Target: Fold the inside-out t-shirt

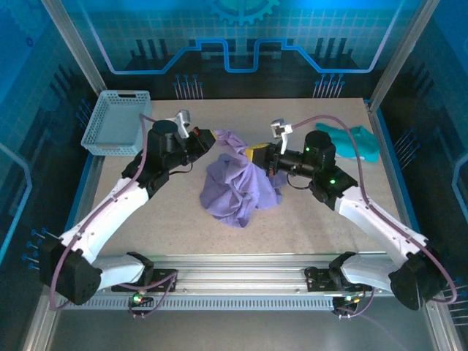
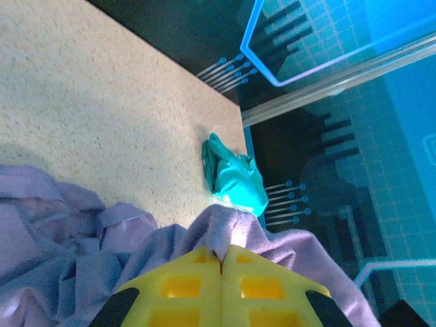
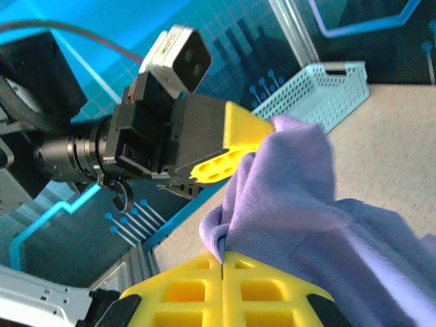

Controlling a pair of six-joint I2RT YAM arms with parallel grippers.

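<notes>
A speckled beige table [image 1: 146, 219] sits inside an aluminium-framed enclosure with blue-lit panels [image 1: 234, 36] patterned in circuit lines. The lavender t-shirt [image 1: 238, 190] lies crumpled at the table's centre. The left pincer [image 2: 220, 259] and right pincer [image 3: 223, 260] are both clamped on cloth at its 12 o'clock edge. A pale-blue basket [image 1: 117, 121] stands at 10 o'clock. A teal garment [image 1: 355, 142] lies at 2 o'clock.
</notes>
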